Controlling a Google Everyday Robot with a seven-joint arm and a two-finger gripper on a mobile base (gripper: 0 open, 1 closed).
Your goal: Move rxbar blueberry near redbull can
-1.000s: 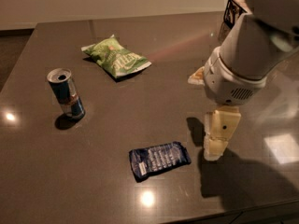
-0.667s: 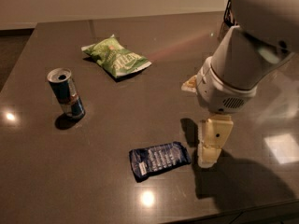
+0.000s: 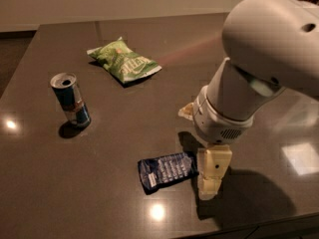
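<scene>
The rxbar blueberry (image 3: 167, 170), a flat navy wrapper with pale lettering, lies on the dark table near the front edge. The redbull can (image 3: 71, 100), blue and silver, stands upright at the left, well apart from the bar. My gripper (image 3: 211, 177) hangs down from the big white arm (image 3: 254, 68), right beside the bar's right end and close to the table surface. It holds nothing that I can see.
A green chip bag (image 3: 123, 61) lies at the back, left of centre. One of the gripper's fingers peeks out behind the arm. The table's front edge (image 3: 239, 228) runs just below the gripper.
The arm has moved left and forward, bringing the gripper from well right of the bar to right beside its right end. The bar, can and bag have not moved.
</scene>
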